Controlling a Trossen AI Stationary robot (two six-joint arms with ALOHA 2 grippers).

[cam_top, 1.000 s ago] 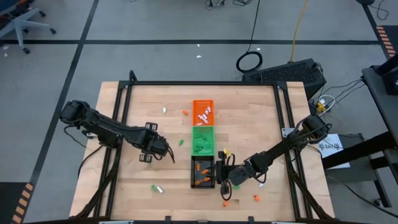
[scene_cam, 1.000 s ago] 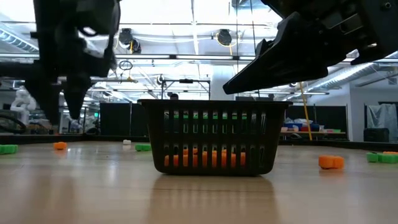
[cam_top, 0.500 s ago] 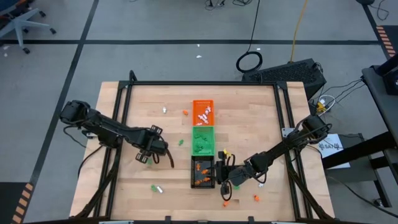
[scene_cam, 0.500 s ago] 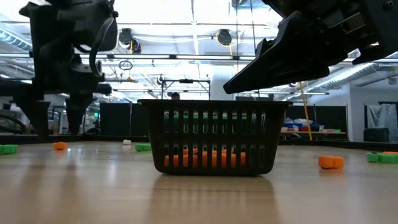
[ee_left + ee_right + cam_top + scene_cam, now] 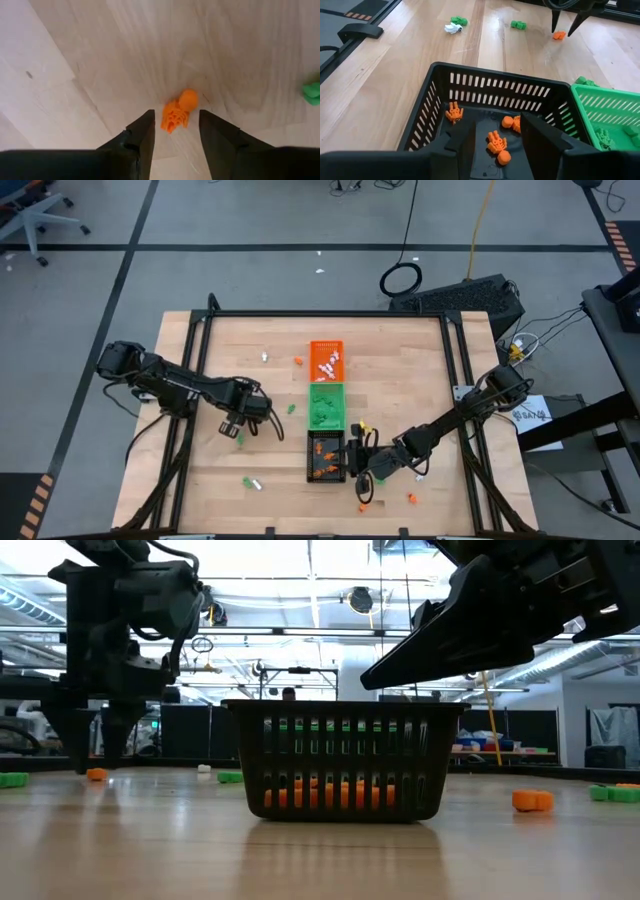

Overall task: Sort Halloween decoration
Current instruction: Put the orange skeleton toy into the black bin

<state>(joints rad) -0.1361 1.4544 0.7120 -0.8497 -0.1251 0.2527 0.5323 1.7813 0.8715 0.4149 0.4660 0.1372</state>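
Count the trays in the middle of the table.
3, in one row: the orange tray at the far end, the green tray in the middle, the black tray nearest, by the right claw.

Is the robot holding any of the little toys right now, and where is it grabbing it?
Not yet. The left tool has its fingers on either side of an orange trinket on the table, not squeezing it. The right tool hovers open over the black tray, holding nothing.

Grey floor (image 5: 250,220) with dark tape lines — ceiling lamps (image 5: 362,600).

Left tool (image 5: 238,430) left of green tray (image 5: 326,405); right tool (image 5: 356,463) beside black tray (image 5: 325,457).
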